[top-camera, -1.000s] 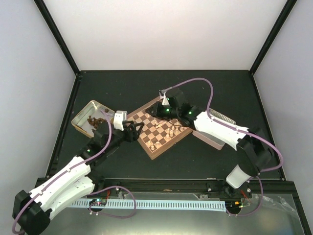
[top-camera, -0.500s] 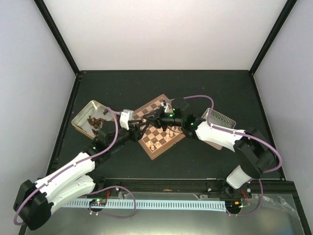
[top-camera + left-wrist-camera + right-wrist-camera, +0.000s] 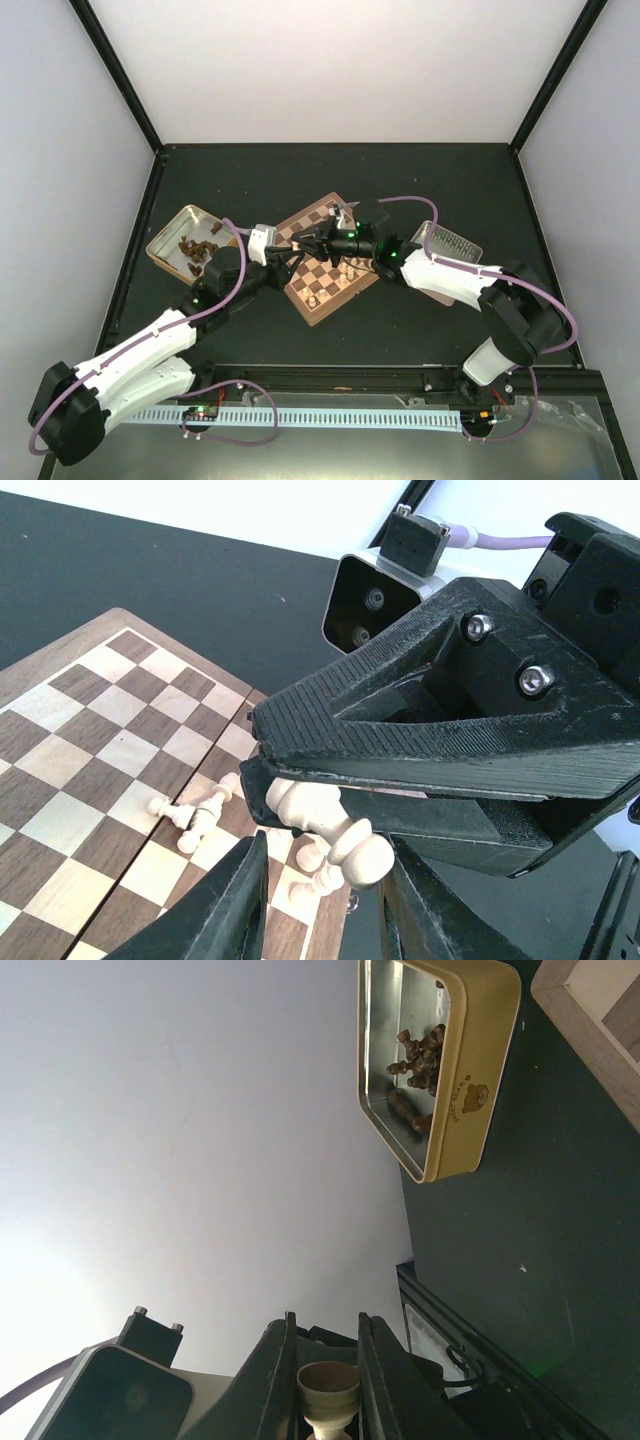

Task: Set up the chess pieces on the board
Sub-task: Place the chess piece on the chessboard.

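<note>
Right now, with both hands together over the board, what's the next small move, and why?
Probably close the left hand on the cream chess piece. The right hand clamps that piece sideways above the chessboard, and the left fingers flank its round head, apparently not pinching it yet, so the right shouldn't release first.

cream chess piece (image 3: pixel 328 1390): between black fingers (image 3: pixel 278 1390) | gold tin (image 3: pixel 470 1090): holds dark pieces (image 3: pixel 418 1050) | table (image 3: pixel 560 1260): black
</note>
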Controlling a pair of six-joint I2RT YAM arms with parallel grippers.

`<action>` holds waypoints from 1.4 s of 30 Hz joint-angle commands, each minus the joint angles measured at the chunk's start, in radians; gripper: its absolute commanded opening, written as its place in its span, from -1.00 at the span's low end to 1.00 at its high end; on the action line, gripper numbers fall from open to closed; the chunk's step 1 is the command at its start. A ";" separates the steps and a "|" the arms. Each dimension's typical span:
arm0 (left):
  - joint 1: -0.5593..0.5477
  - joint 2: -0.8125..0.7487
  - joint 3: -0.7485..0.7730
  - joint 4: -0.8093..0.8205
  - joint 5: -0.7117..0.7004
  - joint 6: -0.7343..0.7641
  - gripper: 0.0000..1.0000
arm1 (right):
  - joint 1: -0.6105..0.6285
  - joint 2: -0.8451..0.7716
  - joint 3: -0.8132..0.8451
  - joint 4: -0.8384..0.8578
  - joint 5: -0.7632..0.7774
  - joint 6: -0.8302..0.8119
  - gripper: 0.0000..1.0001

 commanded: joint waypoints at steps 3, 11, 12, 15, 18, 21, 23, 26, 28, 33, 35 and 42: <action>-0.006 -0.011 0.044 0.046 -0.020 0.015 -0.36 | 0.002 -0.033 -0.011 0.000 -0.013 -0.008 -0.75; -0.005 -0.037 0.042 0.050 -0.022 0.026 -0.30 | 0.002 -0.029 -0.010 -0.021 -0.007 -0.030 -0.75; -0.005 -0.040 0.042 0.050 -0.021 0.029 -0.28 | 0.002 -0.029 -0.011 -0.020 -0.007 -0.031 -0.75; -0.005 -0.037 0.041 0.045 -0.023 0.033 -0.18 | 0.002 -0.028 -0.009 -0.019 -0.008 -0.034 -0.75; -0.005 -0.026 0.043 0.041 -0.025 0.032 -0.20 | 0.002 -0.031 -0.008 -0.015 -0.012 -0.035 -0.74; -0.005 -0.017 0.044 0.040 -0.032 0.028 -0.35 | 0.002 -0.037 -0.006 -0.015 -0.014 -0.038 -0.74; -0.005 -0.017 0.046 0.040 -0.037 0.029 -0.49 | 0.002 -0.039 -0.007 -0.020 -0.016 -0.043 -0.74; -0.005 -0.019 0.050 0.046 -0.043 0.034 -0.69 | 0.002 -0.044 -0.009 -0.043 -0.014 -0.064 -0.74; -0.004 -0.018 0.054 0.041 -0.042 0.040 -0.80 | 0.002 -0.048 -0.020 -0.041 -0.017 -0.070 -0.73; -0.004 -0.026 0.067 -0.026 -0.033 0.053 -0.97 | -0.003 -0.068 -0.020 -0.080 -0.004 -0.194 -0.39; -0.004 -0.034 0.084 -0.086 -0.017 0.071 -0.97 | -0.011 -0.077 -0.009 -0.106 -0.018 -0.277 -0.30; -0.005 -0.092 0.093 -0.181 0.085 0.112 -0.97 | -0.017 -0.092 0.004 -0.123 -0.158 -0.461 -0.31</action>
